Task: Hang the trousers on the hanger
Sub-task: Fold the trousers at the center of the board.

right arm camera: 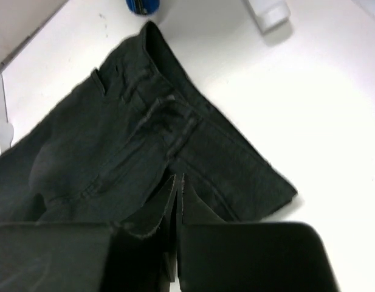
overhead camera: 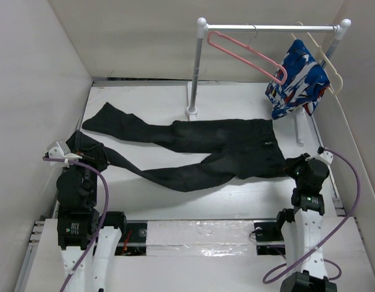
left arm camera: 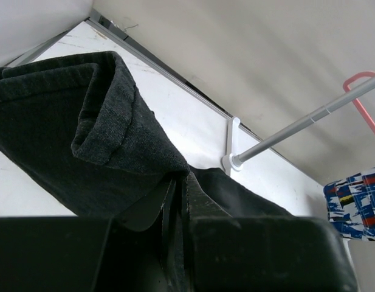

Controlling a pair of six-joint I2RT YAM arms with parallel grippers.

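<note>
Your rail [overhead camera: 266, 27] carries two hangers: the pink hanger [overhead camera: 245, 52] beside a cream hanger [overhead camera: 327, 58] bearing a patterned garment [overhead camera: 296, 79]. One pair of trousers [overhead camera: 223, 143] lies flat on the table [overhead camera: 163, 100] (waist rightward). Your left gripper [left arm camera: 178, 182], held high, clenches a leg cuff. Your right gripper [right arm camera: 177, 182] is closed tight at the waistband, and you cannot tell whether it has caught fabric.

left arm [overhead camera: 78, 194] and right arm [overhead camera: 309, 179]: black joint housings up top, white lower links, purple cable [overhead camera: 106, 201] looping off each. left gripper [left arm camera: 178, 198], right gripper [right arm camera: 177, 191]: matte black, blocky.
</note>
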